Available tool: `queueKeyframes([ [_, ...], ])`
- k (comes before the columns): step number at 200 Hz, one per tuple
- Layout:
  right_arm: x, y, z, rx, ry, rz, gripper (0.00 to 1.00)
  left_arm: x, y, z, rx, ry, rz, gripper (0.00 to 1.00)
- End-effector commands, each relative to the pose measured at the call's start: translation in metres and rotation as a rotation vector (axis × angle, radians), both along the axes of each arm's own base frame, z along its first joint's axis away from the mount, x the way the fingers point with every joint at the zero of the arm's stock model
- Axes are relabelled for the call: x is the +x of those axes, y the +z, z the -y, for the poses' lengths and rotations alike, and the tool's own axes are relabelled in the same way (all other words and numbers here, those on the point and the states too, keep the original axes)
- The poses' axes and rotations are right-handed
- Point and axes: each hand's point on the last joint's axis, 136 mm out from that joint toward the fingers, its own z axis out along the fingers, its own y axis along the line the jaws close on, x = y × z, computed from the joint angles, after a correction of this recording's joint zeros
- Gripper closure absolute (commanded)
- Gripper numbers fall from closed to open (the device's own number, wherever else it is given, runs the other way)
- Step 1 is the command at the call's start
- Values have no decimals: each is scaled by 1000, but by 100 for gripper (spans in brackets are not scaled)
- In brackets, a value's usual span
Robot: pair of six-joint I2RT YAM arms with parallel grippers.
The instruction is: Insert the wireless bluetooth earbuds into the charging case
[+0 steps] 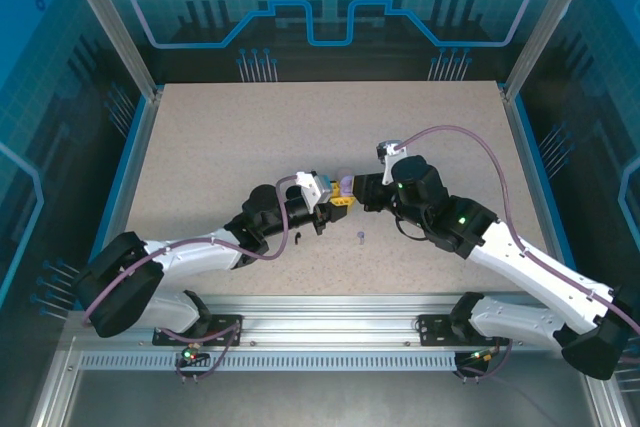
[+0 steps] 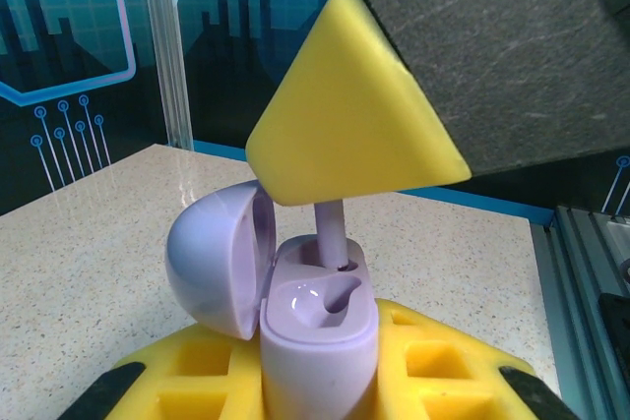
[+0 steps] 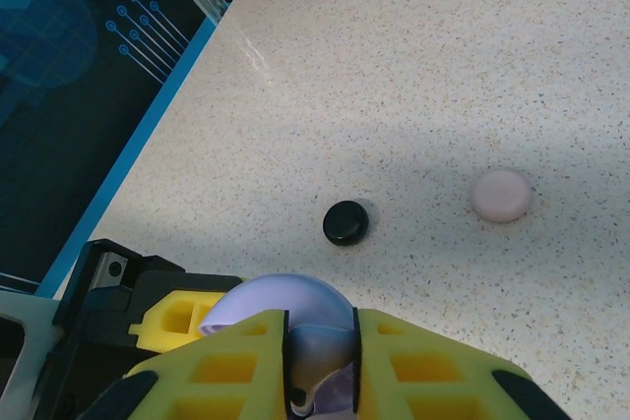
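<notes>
The left gripper [image 1: 338, 201] holds a lilac case [image 2: 317, 327] up over the table [image 1: 200, 147]. Its yellow jaws are clamped on the bottom of the case, one on each side. The case is open. Its round lid [image 2: 219, 258] hangs back to the left.

There are two holes in the case. The near hole is empty. A lilac earbud [image 2: 330, 228] stands up straight over the far hole, with the tip of its stem just in the hole. The right gripper [image 3: 320, 361] comes at it from above and its jaws are pinched shut on the earbud's top. One yellow finger [image 2: 345, 115] hides the earbud's head in the left wrist view.

A loose earbud [image 1: 360, 238], also lilac, lies on the table just in front of the two grippers. A tiny black bit [image 1: 297, 240] lies near it to the left, too small to tell what it is.

A black case [image 3: 346, 222] and a pink case [image 3: 500, 195] sit on the table past the grippers. Both are shut, so you cannot tell what is in them. They are apart from each other.
</notes>
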Motion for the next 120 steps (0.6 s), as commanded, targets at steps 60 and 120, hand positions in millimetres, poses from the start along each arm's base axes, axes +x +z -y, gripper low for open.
queueKeyframes([
  [60, -5, -11, -2, -33, 17, -17, 79, 0, 28, 3, -46, 4, 74, 99],
  [120, -9, -11, -8, -47, 65, -30, 68, 1, 28, 3, -46, 7, 72, 99],
])
